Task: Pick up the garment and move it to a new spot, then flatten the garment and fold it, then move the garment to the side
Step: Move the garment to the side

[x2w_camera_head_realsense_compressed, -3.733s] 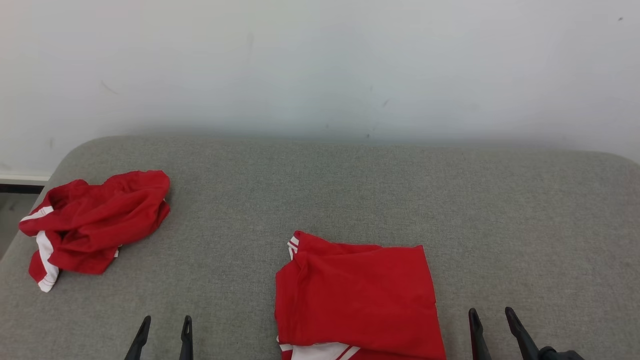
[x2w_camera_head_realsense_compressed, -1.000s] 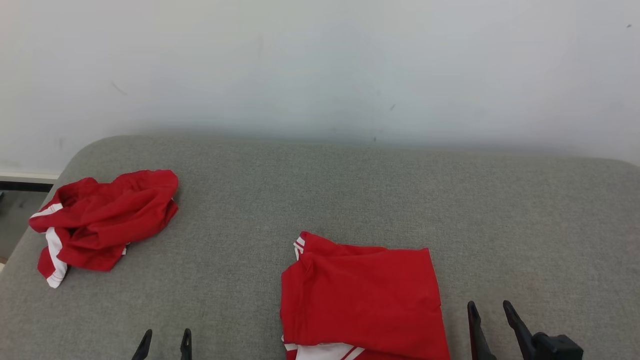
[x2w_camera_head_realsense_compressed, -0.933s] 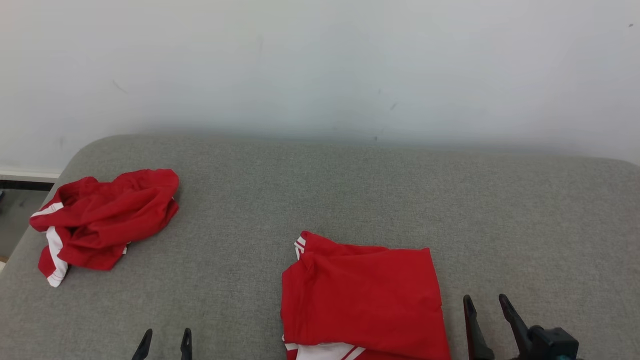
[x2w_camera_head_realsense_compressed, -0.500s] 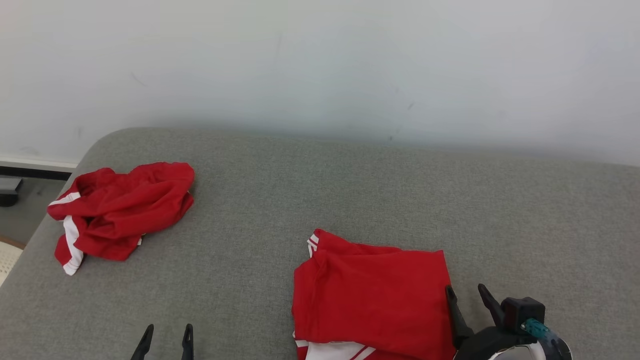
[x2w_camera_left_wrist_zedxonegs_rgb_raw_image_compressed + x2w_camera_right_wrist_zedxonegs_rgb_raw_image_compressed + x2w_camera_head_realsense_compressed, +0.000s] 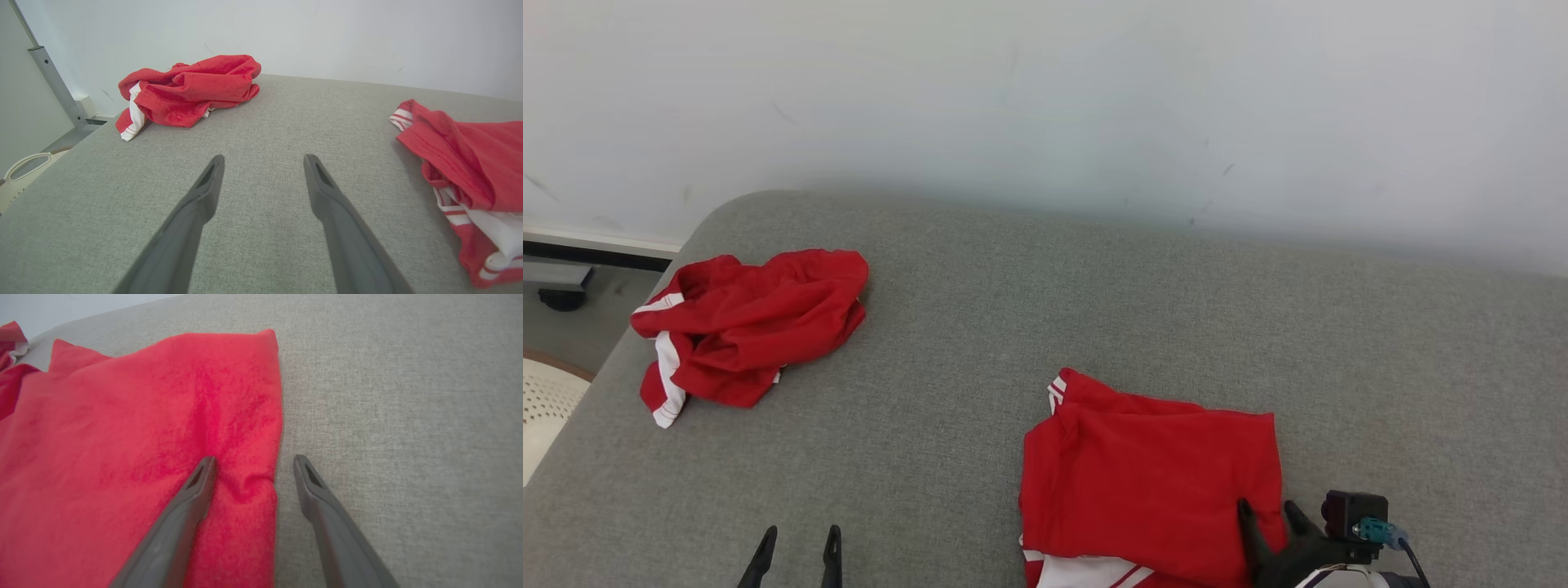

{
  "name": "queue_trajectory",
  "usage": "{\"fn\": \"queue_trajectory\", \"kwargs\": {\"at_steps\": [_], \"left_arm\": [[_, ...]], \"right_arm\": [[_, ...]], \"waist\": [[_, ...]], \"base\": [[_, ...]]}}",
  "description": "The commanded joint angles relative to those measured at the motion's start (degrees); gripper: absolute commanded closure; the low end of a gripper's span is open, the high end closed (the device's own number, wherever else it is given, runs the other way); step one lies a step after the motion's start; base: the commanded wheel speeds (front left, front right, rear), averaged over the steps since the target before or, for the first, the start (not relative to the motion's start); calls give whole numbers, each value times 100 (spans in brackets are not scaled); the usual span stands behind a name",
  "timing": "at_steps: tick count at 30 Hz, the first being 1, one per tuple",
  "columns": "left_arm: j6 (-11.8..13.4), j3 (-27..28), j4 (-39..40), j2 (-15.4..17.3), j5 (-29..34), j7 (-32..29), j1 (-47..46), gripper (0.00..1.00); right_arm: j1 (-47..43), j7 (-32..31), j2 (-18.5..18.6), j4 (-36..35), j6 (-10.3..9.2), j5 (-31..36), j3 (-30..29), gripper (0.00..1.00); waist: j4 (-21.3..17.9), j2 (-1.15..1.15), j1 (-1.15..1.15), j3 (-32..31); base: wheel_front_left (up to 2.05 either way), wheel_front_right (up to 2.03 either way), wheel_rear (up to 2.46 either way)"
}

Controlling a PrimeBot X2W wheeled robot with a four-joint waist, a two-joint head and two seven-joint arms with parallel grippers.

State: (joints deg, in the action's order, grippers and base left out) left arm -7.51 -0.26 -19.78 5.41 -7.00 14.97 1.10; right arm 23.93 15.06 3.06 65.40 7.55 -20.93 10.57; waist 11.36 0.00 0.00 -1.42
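Folded garment, red with white stripes along its near and far-left edges, lies flat on the grey padded surface, in the near middle of the head view and a little to the right. Right gripper sits at the garment's right-hand edge, near the near corner; jaws spread wide, the garment's edge between them. Right wrist view: the gripper straddles that edge, one finger over the red cloth, the other over bare grey fabric just beside it; cannot tell whether either tip touches down. The cloth puckers slightly between the two fingers. Left gripper at the near left of the surface, well apart from the folded garment; jaws likewise spread, empty, over bare grey fabric. Crumpled garment, same red with white trim, lies bunched in a heap at the far left of the surface, near its rounded corner, well apart from both grippers and from the folded one. White wall behind the surface. A pale perforated object stands on the floor off the left edge; what it is cannot be told
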Motion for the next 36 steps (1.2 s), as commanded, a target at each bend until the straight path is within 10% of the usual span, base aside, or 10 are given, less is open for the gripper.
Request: {"fn": "queue_trajectory", "kwargs": {"at_steps": [1,3,11,36], "left_arm": [[9,-1,-5,-13,-22,18,-44,0],[9,4,-13,-20,-26,18,-50,0],[45,145,54,-12,41,17,-44,0],[20,356,650,251,38,17,-830,0]], "right_arm": [[-31,-83,-31,84,-11,-68,88,60],[-16,-74,-39,142,-11,-259,288,100],[378,6,38,342,-12,-361,497,100],[2671,1,2055,348,-11,938,345,100]], "waist": [[-3,0,0,3],[-11,0,0,9],[-202,0,0,31],[-1198,0,0,1551]], "base": [[0,0,0],[0,0,0],[0,0,0],[0,0,0]]}}
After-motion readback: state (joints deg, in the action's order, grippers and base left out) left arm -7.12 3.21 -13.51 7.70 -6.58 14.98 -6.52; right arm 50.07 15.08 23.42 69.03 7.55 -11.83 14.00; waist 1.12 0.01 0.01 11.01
